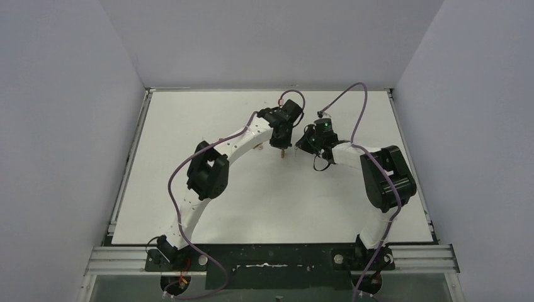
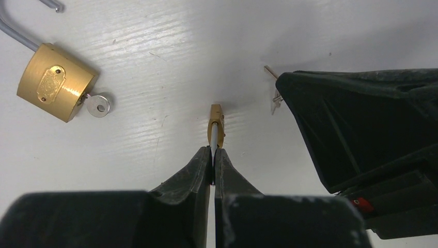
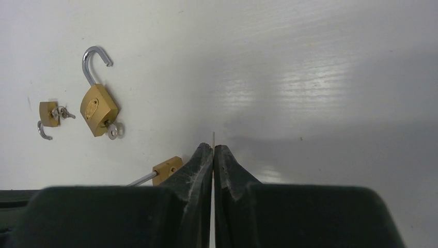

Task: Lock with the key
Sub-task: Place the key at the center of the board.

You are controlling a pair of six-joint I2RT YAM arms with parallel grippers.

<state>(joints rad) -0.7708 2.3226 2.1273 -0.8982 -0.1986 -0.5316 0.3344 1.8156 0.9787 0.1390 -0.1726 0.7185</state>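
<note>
My left gripper (image 2: pixel 213 151) is shut on the silver shackle of a small brass padlock (image 2: pixel 217 121), whose body sticks out past the fingertips just above the white table. My right gripper (image 3: pixel 213 147) is shut on a thin silver key (image 3: pixel 214 136), seen edge-on between the pads. In the left wrist view the key (image 2: pixel 276 98) pokes out of the right gripper's black tip, a short way right of the padlock. From the right wrist camera the held padlock (image 3: pixel 168 168) lies just left of my fingers. In the top view both grippers (image 1: pixel 281 146) (image 1: pixel 307 143) meet mid-table.
A larger brass padlock (image 2: pixel 54 82) lies on the table with its shackle open and a key (image 2: pixel 98 105) in its keyhole. A second small padlock (image 3: pixel 49 113) with an open shackle and keys lies farther left. Grey walls enclose the white table (image 1: pixel 208 214).
</note>
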